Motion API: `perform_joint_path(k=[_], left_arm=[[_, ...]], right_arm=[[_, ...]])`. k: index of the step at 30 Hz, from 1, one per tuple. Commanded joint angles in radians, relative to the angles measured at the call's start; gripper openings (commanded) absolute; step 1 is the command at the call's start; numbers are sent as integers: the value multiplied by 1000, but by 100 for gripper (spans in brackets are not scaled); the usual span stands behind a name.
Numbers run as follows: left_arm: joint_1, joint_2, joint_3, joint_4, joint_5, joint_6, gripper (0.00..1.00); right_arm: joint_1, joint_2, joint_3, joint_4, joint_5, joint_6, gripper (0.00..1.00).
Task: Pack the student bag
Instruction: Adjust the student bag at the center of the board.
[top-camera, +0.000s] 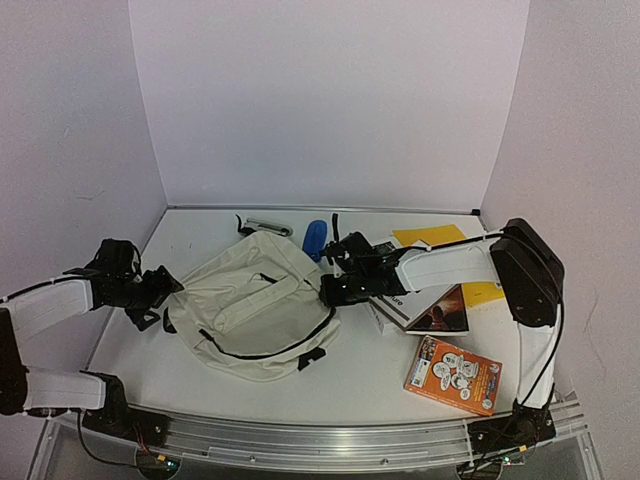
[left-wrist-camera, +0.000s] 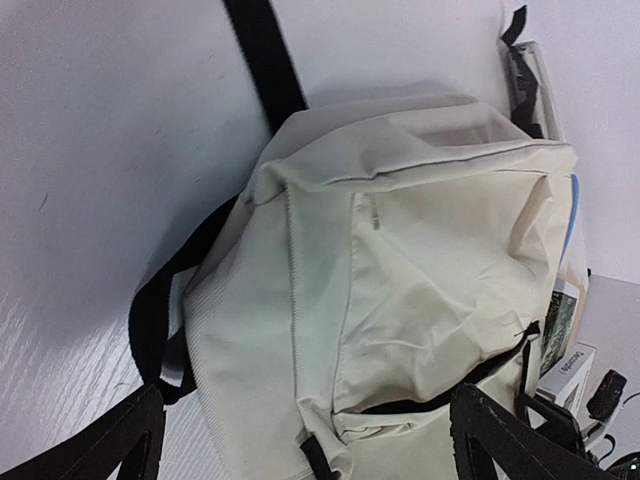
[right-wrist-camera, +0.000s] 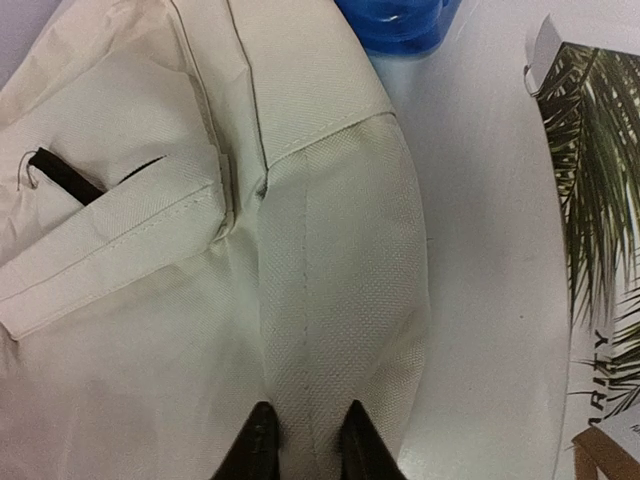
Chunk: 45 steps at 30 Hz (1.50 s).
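Note:
The student bag (top-camera: 255, 310), cream with black zippers and straps, lies flat in the middle of the table. Its main zipper is partly open, showing a dark slit (left-wrist-camera: 440, 395). My left gripper (top-camera: 160, 295) is at the bag's left edge. In the left wrist view its gripper (left-wrist-camera: 300, 455) is wide open, with the bag's corner between the spread fingers (left-wrist-camera: 500, 440). My right gripper (top-camera: 335, 285) is at the bag's right edge. In the right wrist view its gripper (right-wrist-camera: 308, 445) is closed narrowly on a ridge of the bag's side fabric (right-wrist-camera: 330, 300).
A blue object (top-camera: 316, 238) and a grey item (top-camera: 268, 227) lie behind the bag. A yellow book (top-camera: 430, 237), a dark-covered book (top-camera: 435, 308) and an orange book (top-camera: 453, 375) lie to the right. A palm-leaf cover (right-wrist-camera: 600, 250) is beside the right gripper.

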<state>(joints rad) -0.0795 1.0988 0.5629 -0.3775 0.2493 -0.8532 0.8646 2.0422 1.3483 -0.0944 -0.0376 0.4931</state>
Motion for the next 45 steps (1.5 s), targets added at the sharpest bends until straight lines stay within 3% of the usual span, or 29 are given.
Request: perform_joint_path(k=[1, 5, 17, 24, 25, 26, 30, 36, 40, 45], left_arm=[[-2, 31, -29, 0, -14, -59, 100], [-11, 170, -31, 126, 48, -60, 97], [-118, 471, 104, 430, 141, -48, 72], [-148, 565, 177, 560, 228, -55, 65], [-149, 568, 186, 567, 233, -53, 65], [-149, 562, 189, 559, 224, -43, 65], [-149, 506, 172, 497, 173, -11, 69], [-147, 376, 93, 400, 103, 21, 75], [-148, 269, 33, 354, 75, 19, 77], [-147, 170, -33, 312, 72, 2, 81]], right_arm=[[5, -33, -58, 59, -77, 65, 6], [8, -101, -167, 119, -71, 146, 0], [42, -298, -388, 153, -31, 283, 0], [69, -365, -432, 152, -9, 336, 1], [70, -387, -435, 150, 2, 336, 7], [70, -419, -436, 142, 27, 327, 23], [70, -519, -408, 70, 139, 269, 59], [70, -592, -279, -24, 220, 163, 73], [94, -539, -168, -28, 205, 135, 71], [183, -359, -27, -27, 187, 133, 63]])
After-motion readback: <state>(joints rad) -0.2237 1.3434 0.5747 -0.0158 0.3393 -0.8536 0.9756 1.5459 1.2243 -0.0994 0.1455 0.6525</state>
